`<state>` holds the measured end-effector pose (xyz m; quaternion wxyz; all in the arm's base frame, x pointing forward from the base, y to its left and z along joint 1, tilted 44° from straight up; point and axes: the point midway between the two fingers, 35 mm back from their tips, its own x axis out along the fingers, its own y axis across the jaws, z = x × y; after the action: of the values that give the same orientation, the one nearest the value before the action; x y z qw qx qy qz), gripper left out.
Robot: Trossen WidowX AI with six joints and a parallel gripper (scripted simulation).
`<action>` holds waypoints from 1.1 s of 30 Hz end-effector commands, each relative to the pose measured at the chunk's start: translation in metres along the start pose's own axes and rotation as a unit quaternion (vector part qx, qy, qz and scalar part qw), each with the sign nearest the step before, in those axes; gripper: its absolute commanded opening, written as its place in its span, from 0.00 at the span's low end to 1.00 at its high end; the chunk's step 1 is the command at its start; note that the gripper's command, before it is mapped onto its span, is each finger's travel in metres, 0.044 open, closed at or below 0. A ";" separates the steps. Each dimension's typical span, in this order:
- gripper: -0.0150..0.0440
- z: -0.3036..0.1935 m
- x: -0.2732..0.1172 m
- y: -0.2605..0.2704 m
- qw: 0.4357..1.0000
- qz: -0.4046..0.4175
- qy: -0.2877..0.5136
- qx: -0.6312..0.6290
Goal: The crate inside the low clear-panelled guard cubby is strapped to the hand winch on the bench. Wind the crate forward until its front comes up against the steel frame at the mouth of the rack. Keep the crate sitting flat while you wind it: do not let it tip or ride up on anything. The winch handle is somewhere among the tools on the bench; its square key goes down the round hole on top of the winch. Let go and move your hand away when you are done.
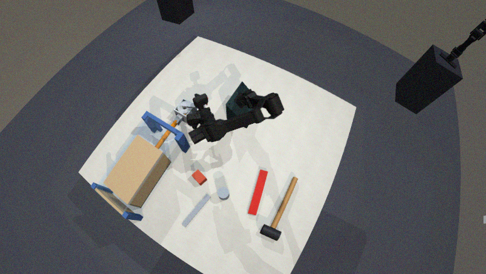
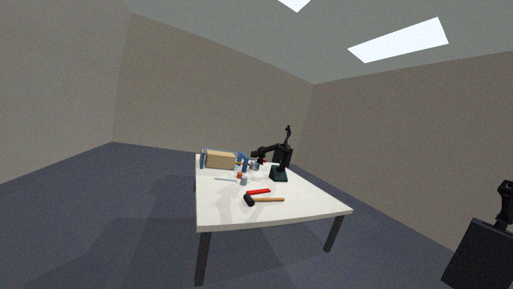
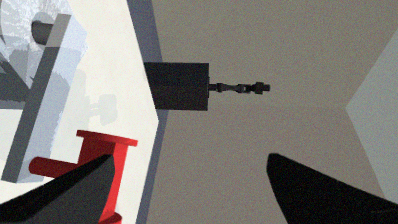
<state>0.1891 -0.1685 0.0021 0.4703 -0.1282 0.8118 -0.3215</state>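
Note:
The tan crate [image 1: 135, 166] [image 2: 219, 160] sits flat in the cubby, with a gap between its front and the blue mouth frame [image 1: 159, 123] [image 2: 246, 164]. An orange strap [image 1: 166, 134] runs through the frame to the grey winch [image 1: 186, 109] [image 2: 254, 166]. The handle's grey crank arm [image 3: 45, 90] lies over the winch; how deep its key sits is unclear. Its red grip [image 3: 120, 162] [image 2: 264, 161] is partly hidden behind the left finger in the wrist view. My gripper [image 3: 192, 162] [image 1: 200, 99] is open beside the grip, with nothing between its fingers.
A red block [image 1: 198, 176], a grey cylinder [image 1: 223, 193], a grey bar [image 1: 196, 210], a red bar [image 1: 258, 192] and a mallet [image 1: 284, 202] lie on the bench [image 1: 316, 126]. The arm's dark base [image 1: 234, 105] stands near the winch. A black pedestal [image 3: 180, 86] stands beyond the bench.

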 end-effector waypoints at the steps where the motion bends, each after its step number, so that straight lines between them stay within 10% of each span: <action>1: 1.00 0.003 0.020 -0.004 0.994 0.088 0.061 0.030; 16: 1.00 0.018 0.083 -0.047 0.748 0.606 0.187 0.197; 33: 1.00 0.018 0.094 0.010 0.732 0.622 0.184 0.207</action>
<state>0.1553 -0.2186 -0.0715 0.4170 0.5661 0.6989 -0.1311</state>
